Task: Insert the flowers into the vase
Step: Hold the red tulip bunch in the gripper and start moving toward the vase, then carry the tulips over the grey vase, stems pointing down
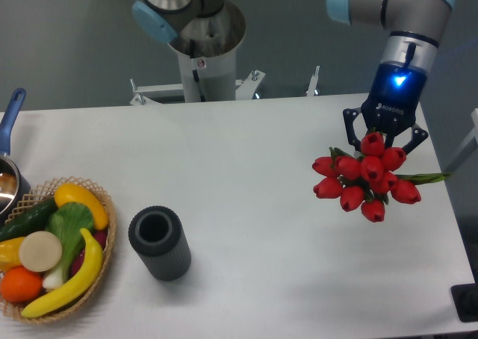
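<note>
Jaws of the gripper [384,136] closed on the flowers [365,178], right side of the white surface [246,167]; red buds bunch below the fingers, a green leaf points right. Vase [159,243] upright, hollow open, well apart to the left, just beside a basket of fruit [54,249].

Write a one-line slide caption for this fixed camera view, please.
UR5e gripper holds the red tulip bunch at the table's right, far from the empty ribbed grey vase.
</note>
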